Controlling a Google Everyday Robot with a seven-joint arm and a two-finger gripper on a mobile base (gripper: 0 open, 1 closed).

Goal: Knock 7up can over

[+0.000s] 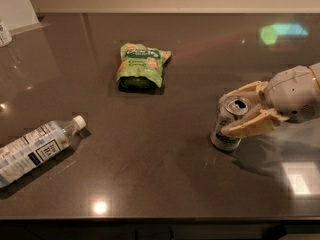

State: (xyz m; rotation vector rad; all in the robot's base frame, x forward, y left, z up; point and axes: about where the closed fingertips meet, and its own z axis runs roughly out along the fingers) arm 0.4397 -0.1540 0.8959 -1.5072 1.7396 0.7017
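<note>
7up can (226, 134) on bench (150, 174), base down, silver top leaning slightly toward wrist, sitting between fingers of hand (225, 115). Hand spread apart, straddling can's upper part: near finger (252, 125) across can's front, far finger behind rim; firm grip cannot be told. Green snack bag (142, 66) well left of hand, farther back. Water bottle (35, 149) lying flat, far left of hand.
</note>
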